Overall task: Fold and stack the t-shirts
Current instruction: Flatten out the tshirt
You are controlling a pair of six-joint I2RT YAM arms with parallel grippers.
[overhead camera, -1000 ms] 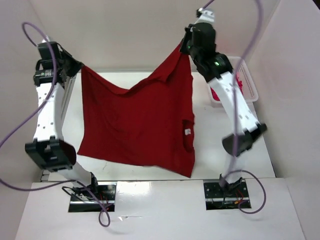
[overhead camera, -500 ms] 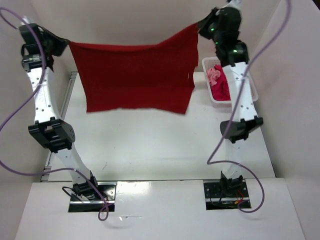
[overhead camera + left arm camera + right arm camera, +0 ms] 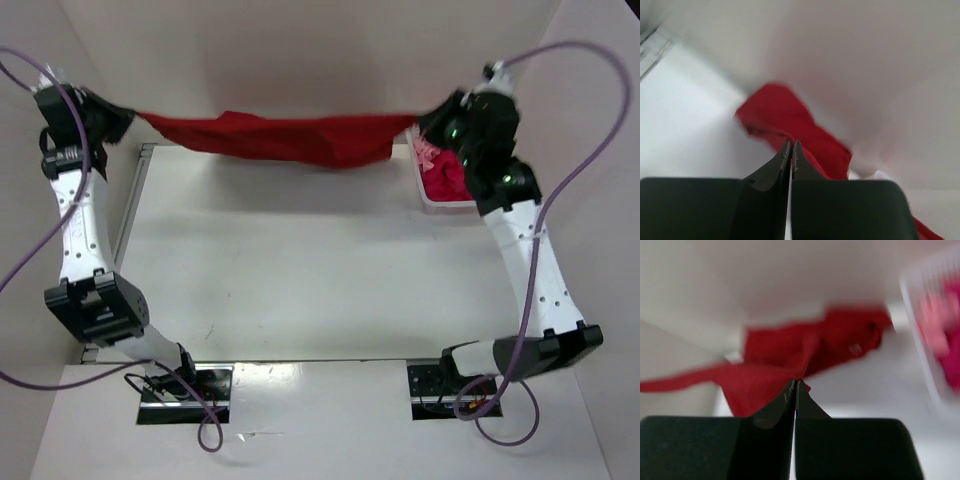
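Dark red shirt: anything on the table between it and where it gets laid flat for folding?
Nothing visible. The dark red shirt hangs stretched between left gripper and right gripper over the far edge of the table, which shows bare in front. The white basket sits off to the right.

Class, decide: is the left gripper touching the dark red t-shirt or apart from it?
Touching. In the left wrist view the left gripper is shut on the dark red t-shirt, whose cloth runs out from its fingertips.
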